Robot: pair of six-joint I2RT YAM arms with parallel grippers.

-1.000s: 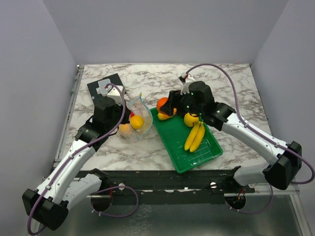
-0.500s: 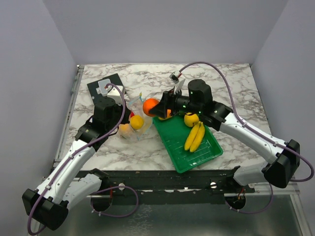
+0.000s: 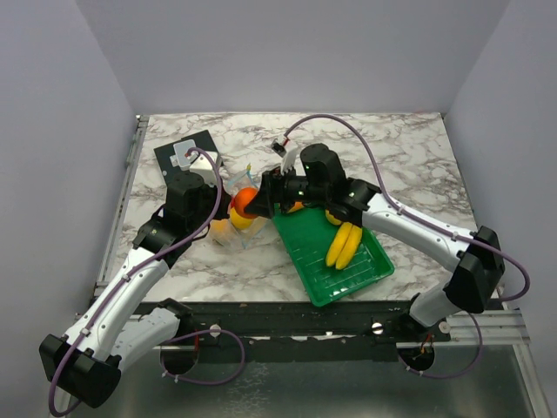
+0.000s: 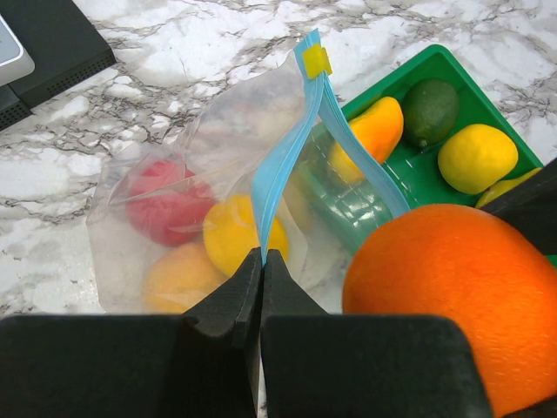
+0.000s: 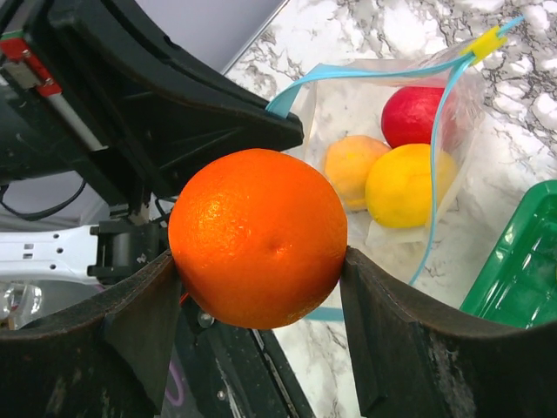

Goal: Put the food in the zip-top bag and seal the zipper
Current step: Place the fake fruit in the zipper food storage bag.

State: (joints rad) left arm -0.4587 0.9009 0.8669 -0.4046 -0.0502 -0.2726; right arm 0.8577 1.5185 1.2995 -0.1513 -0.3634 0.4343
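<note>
My right gripper (image 5: 261, 287) is shut on the round orange (image 5: 258, 237) and holds it over the open mouth of the clear zip-top bag (image 5: 409, 157); the orange also shows in the top view (image 3: 244, 200) and the left wrist view (image 4: 452, 296). My left gripper (image 4: 262, 261) is shut on the bag's light blue zipper strip (image 4: 283, 165) and holds that edge up. Inside the bag lie a red apple (image 4: 165, 200) and two yellow-orange fruits (image 4: 235, 235). The bananas (image 3: 345, 244) lie in the green tray (image 3: 318, 261).
The green slatted tray also holds a lemon (image 4: 476, 157), a dark green fruit (image 4: 431, 109) and a mango. A black flat device (image 3: 184, 152) lies at the back left of the marble table. The bag stands between tray and left arm.
My right gripper has carried the orange left from above the tray's far corner to the bag's mouth. The left gripper and the bag have stayed put.
</note>
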